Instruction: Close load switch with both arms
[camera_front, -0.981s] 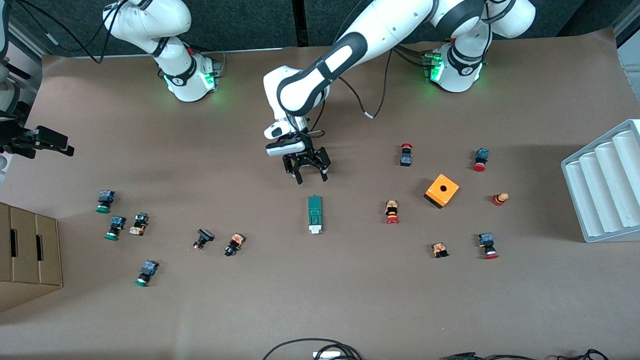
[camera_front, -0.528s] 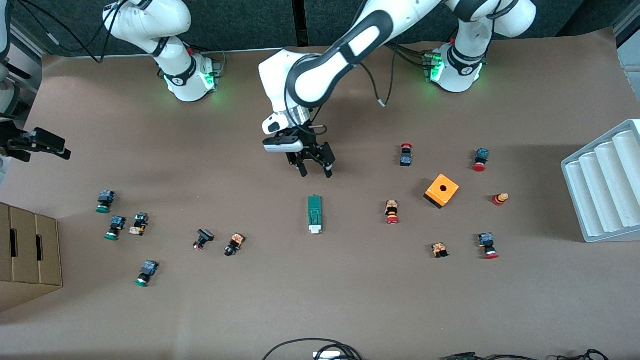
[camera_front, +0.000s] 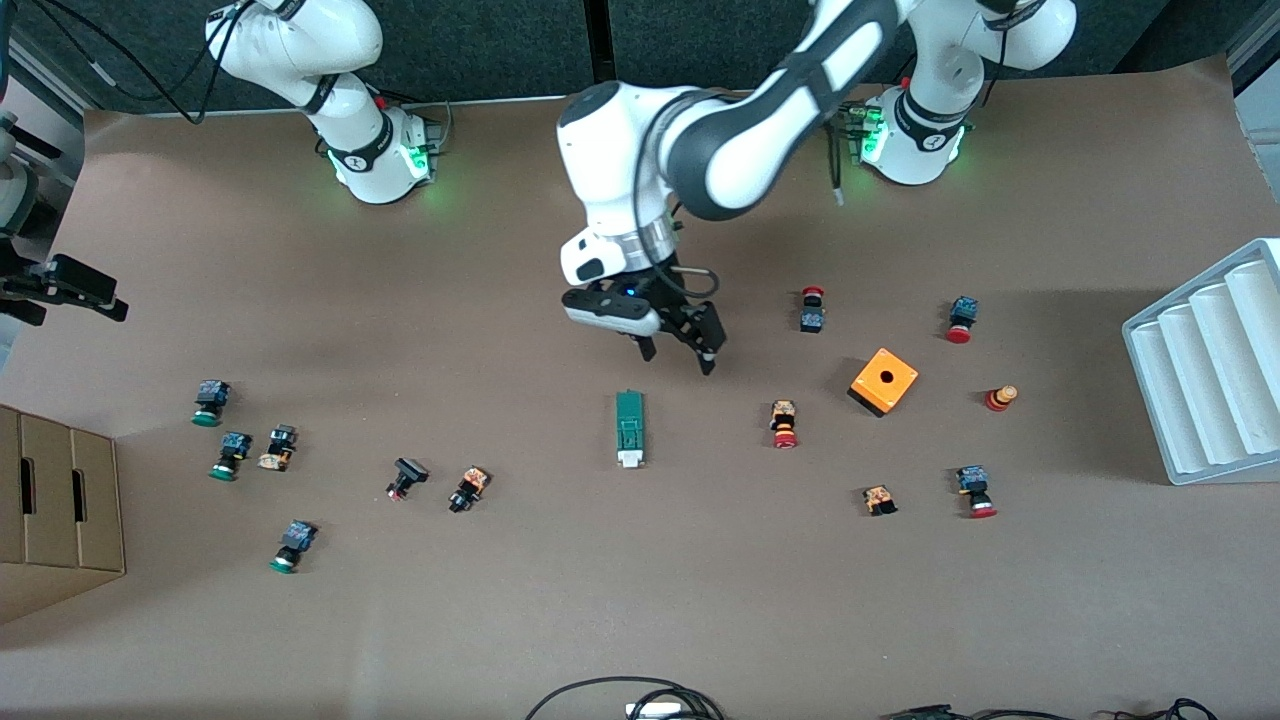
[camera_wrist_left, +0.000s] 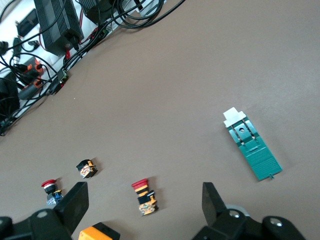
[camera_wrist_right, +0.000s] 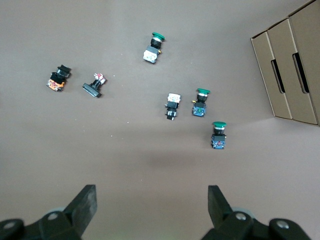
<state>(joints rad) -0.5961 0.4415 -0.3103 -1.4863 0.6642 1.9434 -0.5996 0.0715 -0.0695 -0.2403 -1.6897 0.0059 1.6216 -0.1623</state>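
Front view: the load switch (camera_front: 629, 428) is seen flat on the brown table (camera_front: 640, 600), white tab toward the camera; the left gripper (camera_front: 681, 352) is held above the table with jaws spread, while the right gripper (camera_front: 75, 288) waits at the right arm's end. Left wrist view: spread fingers (camera_wrist_left: 74, 202) are seen over the switch (camera_wrist_left: 251, 145) and red buttons (camera_wrist_left: 144, 196). Right wrist view: spread fingers (camera_wrist_right: 85, 200) are seen above green buttons (camera_wrist_right: 218, 134) near cardboard boxes (camera_wrist_right: 292, 65).

Even overhead light fills the brown table (camera_front: 640, 600); soft shadows lie beneath the left arm (camera_front: 720, 150). Green glow rings both bases. All views stay sharp.
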